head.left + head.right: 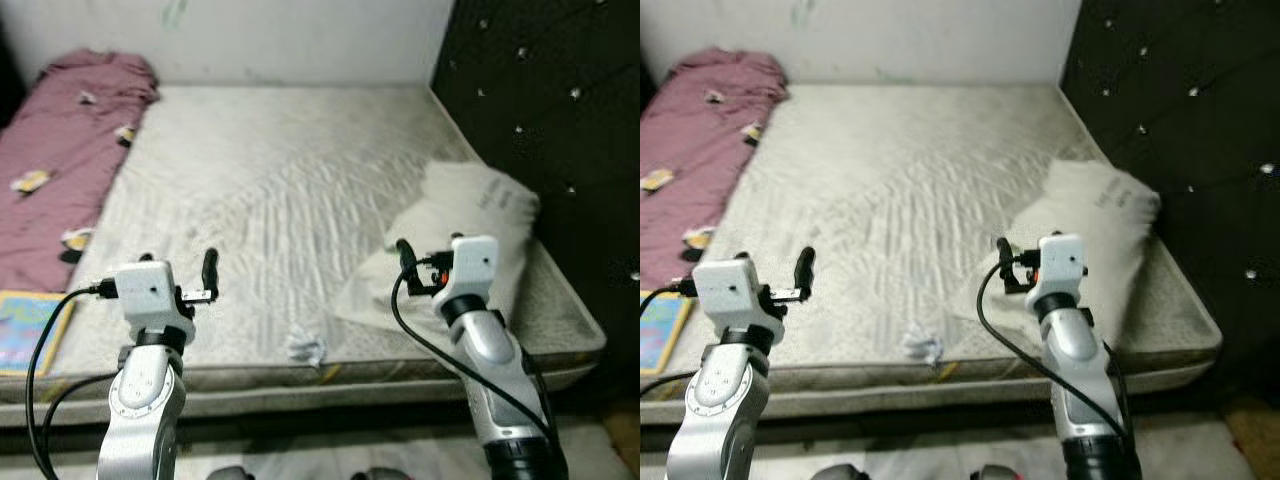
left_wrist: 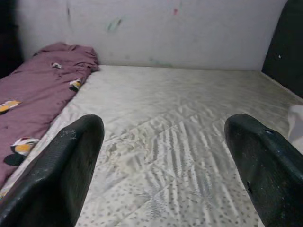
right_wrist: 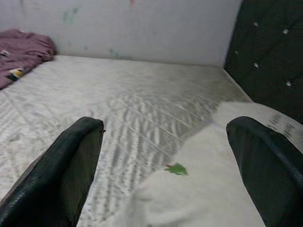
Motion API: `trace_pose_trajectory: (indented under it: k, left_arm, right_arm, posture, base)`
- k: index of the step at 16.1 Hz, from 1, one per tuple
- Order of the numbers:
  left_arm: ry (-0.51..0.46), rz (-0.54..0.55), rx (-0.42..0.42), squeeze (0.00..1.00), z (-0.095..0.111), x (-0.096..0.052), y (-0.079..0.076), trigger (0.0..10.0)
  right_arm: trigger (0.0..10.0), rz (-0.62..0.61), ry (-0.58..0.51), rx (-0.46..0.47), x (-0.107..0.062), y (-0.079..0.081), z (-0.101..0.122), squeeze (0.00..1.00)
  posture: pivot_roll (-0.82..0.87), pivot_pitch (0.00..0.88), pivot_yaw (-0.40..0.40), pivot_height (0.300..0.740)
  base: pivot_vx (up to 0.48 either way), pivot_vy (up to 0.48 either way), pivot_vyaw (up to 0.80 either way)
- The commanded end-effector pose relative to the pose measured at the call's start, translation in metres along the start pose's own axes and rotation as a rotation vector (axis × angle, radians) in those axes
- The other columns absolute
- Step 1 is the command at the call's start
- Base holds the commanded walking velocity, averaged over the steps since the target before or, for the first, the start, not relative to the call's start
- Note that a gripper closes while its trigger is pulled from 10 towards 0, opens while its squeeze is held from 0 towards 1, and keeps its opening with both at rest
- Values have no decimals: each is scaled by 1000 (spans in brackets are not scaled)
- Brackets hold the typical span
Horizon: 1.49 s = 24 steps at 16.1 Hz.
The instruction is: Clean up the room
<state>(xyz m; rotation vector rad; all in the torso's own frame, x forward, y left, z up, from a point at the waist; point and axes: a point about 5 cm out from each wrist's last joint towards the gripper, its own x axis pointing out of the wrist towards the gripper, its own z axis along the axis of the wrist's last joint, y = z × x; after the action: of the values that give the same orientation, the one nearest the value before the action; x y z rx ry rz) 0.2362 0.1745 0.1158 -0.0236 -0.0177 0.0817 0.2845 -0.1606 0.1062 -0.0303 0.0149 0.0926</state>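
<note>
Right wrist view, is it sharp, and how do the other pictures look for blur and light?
Right wrist view: soft, the white pillow washed out and smeared, the right gripper's fingers out of focus. Left wrist view: the mattress quilting clearer, the near fingers blurred. Head views: slightly hazy, with the pillow's edges smeared and the black headboard dark except for bright studs.

Mattress (image 1: 290, 190) quilted matt cloth; blanket (image 1: 60, 150) soft cloth; headboard (image 1: 560, 100) tufted, perhaps leatherette.

Silver arms, white wrist blocks, black fingers (image 2: 71, 165), black cables
</note>
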Motion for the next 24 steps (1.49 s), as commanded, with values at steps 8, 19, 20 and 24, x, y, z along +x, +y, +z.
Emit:
trace_pose_trajectory:
  k: [8,19,20,24]
  left_arm:
    - [-1,-32,-35,0,2,-2,-2,10000]
    - [9,-37,-65,0,0,-2,-3,10000]
    - [9,-36,-65,0,0,-2,-3,10000]
    - [8,-30,-50,0,0,-3,-3,10000]
  right_arm:
    - [10000,-12,-16,0,1,-2,7,0]
    - [10000,-9,-14,-8,0,-3,6,0]
    - [10000,-8,-13,-8,0,-2,6,0]
    - [10000,-8,-14,-9,1,-3,6,0]
  posture:
    - [60,43,-29,740]
    - [60,43,-32,740]
    - [60,43,-32,740]
    - [60,40,-33,740]
  base:
    - [0,0,-574]
    - [0,157,0]
    - [0,431,0]
    - [0,435,0]
